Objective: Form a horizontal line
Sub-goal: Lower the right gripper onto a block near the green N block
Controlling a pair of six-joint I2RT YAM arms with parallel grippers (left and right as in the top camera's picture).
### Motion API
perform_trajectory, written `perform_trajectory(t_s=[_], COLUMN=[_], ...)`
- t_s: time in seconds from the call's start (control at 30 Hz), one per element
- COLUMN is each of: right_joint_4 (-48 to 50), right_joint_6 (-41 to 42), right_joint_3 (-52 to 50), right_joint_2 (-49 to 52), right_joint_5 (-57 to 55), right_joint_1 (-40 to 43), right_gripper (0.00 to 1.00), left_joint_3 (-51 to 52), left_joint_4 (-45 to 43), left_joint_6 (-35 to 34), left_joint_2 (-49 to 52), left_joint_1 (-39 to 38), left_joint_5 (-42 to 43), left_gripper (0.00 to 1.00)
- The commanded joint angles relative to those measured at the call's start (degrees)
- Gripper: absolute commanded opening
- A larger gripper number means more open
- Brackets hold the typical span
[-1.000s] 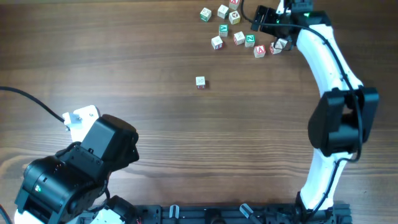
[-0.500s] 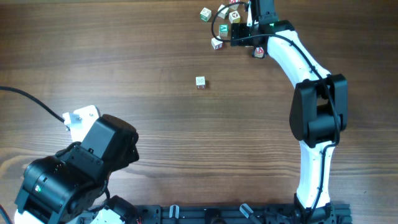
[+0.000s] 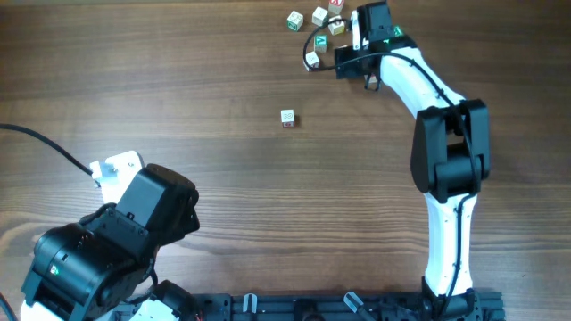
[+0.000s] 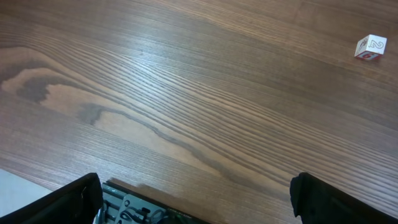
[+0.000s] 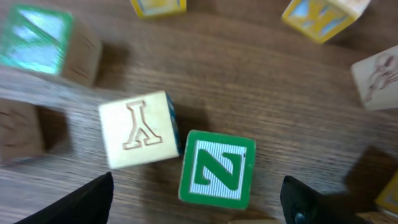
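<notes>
Small pale wooden letter cubes lie in a loose cluster point(image 3: 319, 16) at the table's far edge. No straight row shows; my right gripper point(image 3: 354, 61) covers part of the cluster from above. In the right wrist view that gripper point(image 5: 199, 202) is open, low over the table, with a green "N" cube point(image 5: 217, 169) between its fingers and a whitish "Y" cube point(image 5: 140, 129) touching it on the left. One lone cube point(image 3: 287, 118) sits apart nearer the middle, and also shows in the left wrist view point(image 4: 370, 46). My left gripper point(image 4: 196, 208) is open and empty at the near left.
Around the N cube lie a green-faced cube point(image 5: 40, 46), two yellow cubes point(image 5: 323, 15) and a pale cube point(image 5: 376, 71). The right arm point(image 3: 446, 152) arcs up the right side. The left arm's bulk point(image 3: 107, 250) fills the near left corner.
My right gripper has swung left from the cluster's right end to over its middle, now covering cubes that showed before. One cube near the gripper shifted. The left arm has not moved.
</notes>
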State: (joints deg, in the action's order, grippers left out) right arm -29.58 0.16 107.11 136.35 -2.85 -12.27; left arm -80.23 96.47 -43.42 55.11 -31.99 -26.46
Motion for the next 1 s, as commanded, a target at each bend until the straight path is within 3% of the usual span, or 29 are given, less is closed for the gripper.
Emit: perform_trajectory(t_s=[0.0,0.6,0.77,0.97], right_joint_4=[1.03,4.94,5.88,3.54], right_joint_6=[-1.77,-1.60,0.26,1.79], right_joint_3=[1.22,1.20,1.22,2.14], right_joint_2=[1.14,4.35,4.35,4.33], right_joint_5=[-1.90,-1.88,-1.81,-1.84], right_joint_1=[0.02,0.72,0.72,0.55], right_gripper=[0.83,0.63,0.47,0.36], left_joint_3=[-0.15,-0.15,-0.15,-0.15], left_joint_4=[0.02,0.02,0.02,0.02], left_joint_6=[-0.13,-0.13,-0.13,-0.13], left_joint_2=[-0.24,-0.24,-0.24,-0.24], left_joint_1=[0.00,0.00,0.00,0.00], left_joint_5=[0.07,0.07,0.07,0.07], left_gripper=[1.00,1.00,1.00,1.00])
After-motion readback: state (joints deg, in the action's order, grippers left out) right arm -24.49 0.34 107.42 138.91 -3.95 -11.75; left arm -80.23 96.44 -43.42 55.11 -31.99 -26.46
